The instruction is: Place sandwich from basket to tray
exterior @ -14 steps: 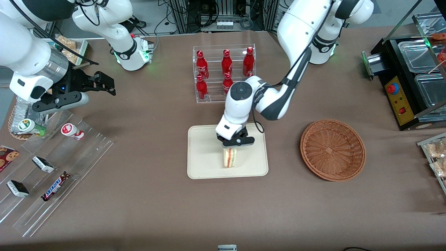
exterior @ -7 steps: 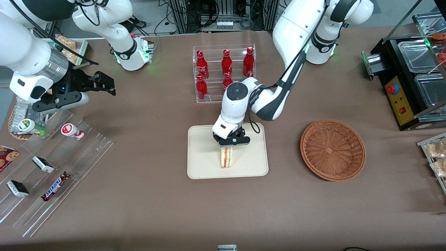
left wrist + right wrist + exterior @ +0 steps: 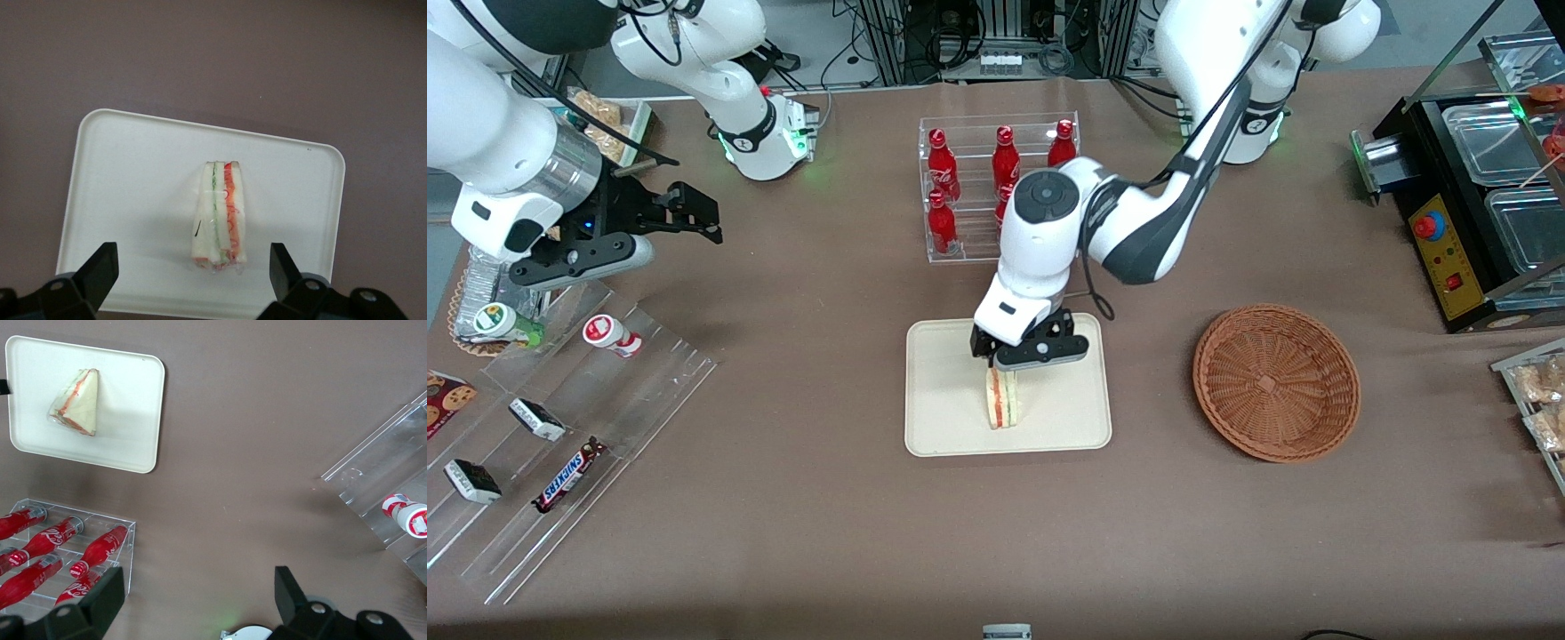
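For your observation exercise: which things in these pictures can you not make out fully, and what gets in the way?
- Sandwich on the tray: front view, its farther end is covered by the open claw.
- Cola bottles: front view, some are hidden by the arm.
- Packaged pastries: front view, cut off by the picture's edge.

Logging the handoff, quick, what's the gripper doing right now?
Gripper: open, empty, above the sandwich standing on the tray.
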Controlling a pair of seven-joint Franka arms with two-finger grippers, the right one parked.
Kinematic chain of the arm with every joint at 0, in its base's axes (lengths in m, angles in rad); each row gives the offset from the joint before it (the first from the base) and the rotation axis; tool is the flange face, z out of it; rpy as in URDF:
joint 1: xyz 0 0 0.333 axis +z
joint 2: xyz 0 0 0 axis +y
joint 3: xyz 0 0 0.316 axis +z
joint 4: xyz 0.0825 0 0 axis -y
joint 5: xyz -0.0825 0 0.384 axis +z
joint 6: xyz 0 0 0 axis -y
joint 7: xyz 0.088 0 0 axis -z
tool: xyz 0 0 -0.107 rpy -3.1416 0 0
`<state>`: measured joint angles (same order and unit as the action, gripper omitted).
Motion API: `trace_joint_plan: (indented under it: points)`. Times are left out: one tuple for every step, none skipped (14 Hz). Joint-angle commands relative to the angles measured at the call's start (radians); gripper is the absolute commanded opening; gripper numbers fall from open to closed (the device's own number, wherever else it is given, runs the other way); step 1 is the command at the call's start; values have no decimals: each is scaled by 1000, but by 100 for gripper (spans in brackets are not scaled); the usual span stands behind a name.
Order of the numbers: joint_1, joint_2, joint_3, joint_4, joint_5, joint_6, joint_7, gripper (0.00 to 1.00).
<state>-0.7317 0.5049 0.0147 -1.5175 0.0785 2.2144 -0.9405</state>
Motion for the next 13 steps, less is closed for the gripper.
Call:
trace_joint_plan:
  points:
    - [79,-84,-6,-21,1,-140,122,100]
    - [119,-103,-10,-24,-2,-201,140,100]
    - [147,-121,-10,-29,-22,-243,146,100]
    - [200,-150,-9,-55,-38,-255,198,100]
    - [246,-186,-10,-99,-52,-260,280,100]
    - [288,-231,-9,-145,-84,-263,367,100]
    - [338,-270,-9,-179,-109,-274,432,100]
    - [392,-304,-9,-203,-124,-298,497,100]
    - [429,-325,-9,-208,-126,-332,555,100]
    - [478,-342,-9,-207,-126,-378,619,100]
    - [517,-364,-9,-207,-126,-410,676,100]
    - [558,-388,-7,-207,-126,-445,733,100]
    - [592,-413,-6,-207,-126,-475,777,100]
